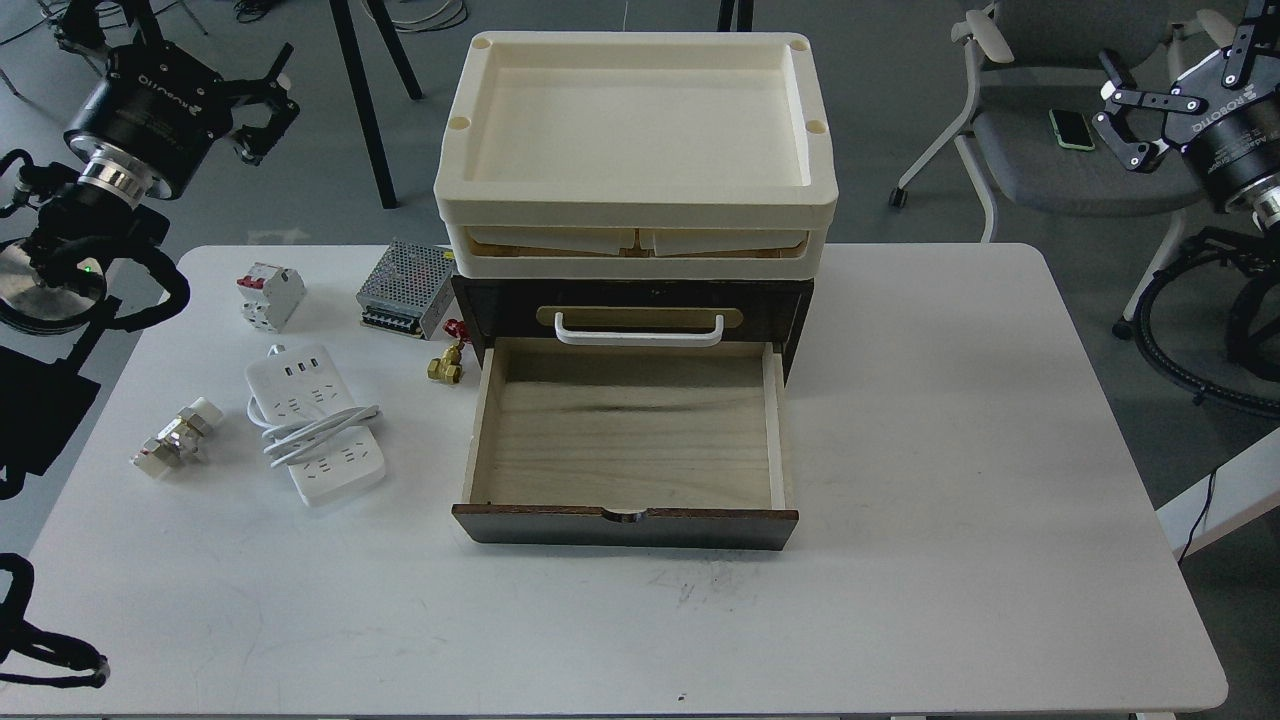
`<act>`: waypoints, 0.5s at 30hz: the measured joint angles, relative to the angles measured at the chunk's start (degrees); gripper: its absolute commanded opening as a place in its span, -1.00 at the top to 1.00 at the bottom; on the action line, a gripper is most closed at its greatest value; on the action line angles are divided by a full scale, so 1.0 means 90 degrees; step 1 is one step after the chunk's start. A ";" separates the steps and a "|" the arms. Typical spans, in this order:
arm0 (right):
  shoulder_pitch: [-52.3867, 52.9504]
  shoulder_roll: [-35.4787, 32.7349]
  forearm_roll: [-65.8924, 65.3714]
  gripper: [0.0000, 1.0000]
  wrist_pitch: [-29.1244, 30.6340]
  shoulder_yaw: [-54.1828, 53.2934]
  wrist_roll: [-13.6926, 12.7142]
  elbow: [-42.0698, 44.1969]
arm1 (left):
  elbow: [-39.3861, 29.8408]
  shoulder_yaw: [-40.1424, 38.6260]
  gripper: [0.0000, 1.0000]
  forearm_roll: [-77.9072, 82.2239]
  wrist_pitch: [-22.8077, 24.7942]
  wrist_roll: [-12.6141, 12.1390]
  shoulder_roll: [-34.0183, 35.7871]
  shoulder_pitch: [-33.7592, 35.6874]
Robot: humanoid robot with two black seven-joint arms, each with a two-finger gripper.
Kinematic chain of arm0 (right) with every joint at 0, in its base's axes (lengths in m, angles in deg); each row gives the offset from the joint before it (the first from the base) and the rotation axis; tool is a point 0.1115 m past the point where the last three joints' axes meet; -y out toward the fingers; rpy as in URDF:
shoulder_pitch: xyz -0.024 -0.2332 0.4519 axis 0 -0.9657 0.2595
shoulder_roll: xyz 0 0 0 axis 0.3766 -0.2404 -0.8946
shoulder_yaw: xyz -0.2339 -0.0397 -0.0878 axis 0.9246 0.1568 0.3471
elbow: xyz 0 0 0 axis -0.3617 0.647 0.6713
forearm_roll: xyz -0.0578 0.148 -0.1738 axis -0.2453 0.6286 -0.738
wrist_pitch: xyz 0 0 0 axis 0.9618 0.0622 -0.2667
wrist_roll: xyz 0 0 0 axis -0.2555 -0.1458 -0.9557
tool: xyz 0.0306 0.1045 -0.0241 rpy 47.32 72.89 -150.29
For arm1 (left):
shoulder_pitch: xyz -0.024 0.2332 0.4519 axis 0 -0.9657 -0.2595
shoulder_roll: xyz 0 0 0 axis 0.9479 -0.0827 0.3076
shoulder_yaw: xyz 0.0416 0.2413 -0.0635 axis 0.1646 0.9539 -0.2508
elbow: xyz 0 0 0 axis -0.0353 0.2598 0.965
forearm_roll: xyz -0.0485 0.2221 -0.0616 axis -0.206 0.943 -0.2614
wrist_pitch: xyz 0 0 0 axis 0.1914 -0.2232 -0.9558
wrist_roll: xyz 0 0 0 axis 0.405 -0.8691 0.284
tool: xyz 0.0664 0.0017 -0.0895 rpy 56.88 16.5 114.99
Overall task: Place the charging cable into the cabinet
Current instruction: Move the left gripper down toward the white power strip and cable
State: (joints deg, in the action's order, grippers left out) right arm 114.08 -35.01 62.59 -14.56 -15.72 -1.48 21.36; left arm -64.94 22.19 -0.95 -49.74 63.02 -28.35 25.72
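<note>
The charging cable (315,425), a white power strip with its cord wound around the middle, lies flat on the table left of the cabinet. The cabinet (630,310) is dark brown, and its lower drawer (625,430) is pulled out toward me with a bare pale wood floor. My left gripper (270,100) hovers high at the far left, well behind the strip, its fingers spread with nothing between them. Over at the upper right, my right gripper (1120,115) also stands open and empty, far from the drawer.
Cream trays (635,215) are stacked on the cabinet. A white-and-red breaker (270,295), a silver mesh power supply (408,288), a brass valve (447,362) and a metal fitting (175,440) lie around the strip. A grey chair (1060,150) stands behind the table on the right.
</note>
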 measured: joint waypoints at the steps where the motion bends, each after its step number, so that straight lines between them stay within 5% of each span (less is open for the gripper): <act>1: 0.0000 -0.0010 0.0000 -1.00 0.0000 -0.0016 -0.0002 -0.0003 | 0.0000 0.0000 -1.00 -0.0001 0.0000 0.0008 -0.0006 -0.0007; 10: -0.0015 -0.0032 0.0005 -1.00 -0.0001 -0.0058 -0.0002 0.0007 | 0.0282 -0.0107 -1.00 -0.0248 0.0001 0.0146 -0.0169 -0.0128; 15: -0.0015 -0.0076 0.0006 -1.00 -0.0001 -0.0203 -0.0002 -0.0025 | 0.1163 -0.0166 -1.00 -0.1003 0.0000 0.1032 -0.0415 -0.0275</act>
State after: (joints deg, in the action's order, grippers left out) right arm 113.94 -35.70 62.64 -14.57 -17.55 -1.50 21.14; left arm -54.47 20.70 -9.98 -49.73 72.31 -32.09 23.25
